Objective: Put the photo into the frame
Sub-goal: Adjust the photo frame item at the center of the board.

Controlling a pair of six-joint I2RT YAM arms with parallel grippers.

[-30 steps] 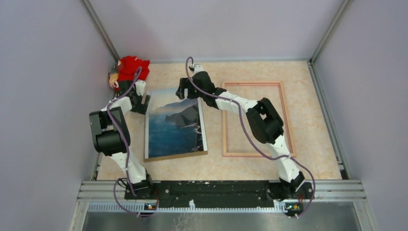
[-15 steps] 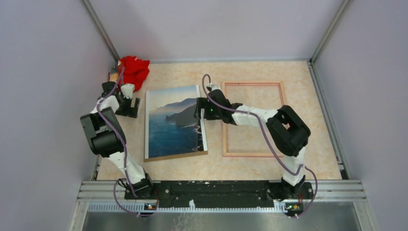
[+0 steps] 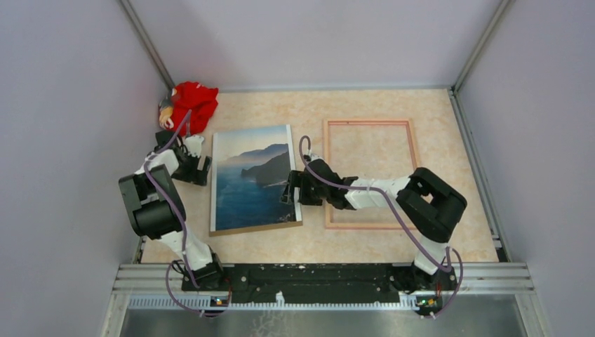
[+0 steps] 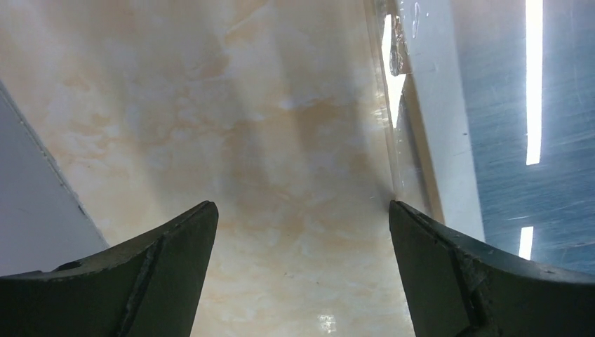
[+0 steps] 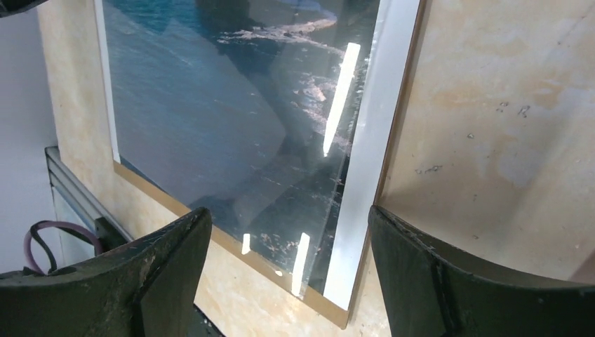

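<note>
photo [image 5: 210,105] edge below spread right pincer [image 5: 289,213]

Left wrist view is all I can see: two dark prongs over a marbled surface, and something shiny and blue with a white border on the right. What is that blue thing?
Observer: It is the photo, a blue landscape with dark mountains, lying face up on a brown board whose edge shows along its near side.
Operator: Is anything holding it?
Observer: No. The right gripper is open at the photo's right edge, close to its near corner, gripping nothing.
Operator: Where is it supposed to go?
Observer: Into the frame, which lies flat and empty just right of the photo, with the right arm stretched across its near half.
</note>
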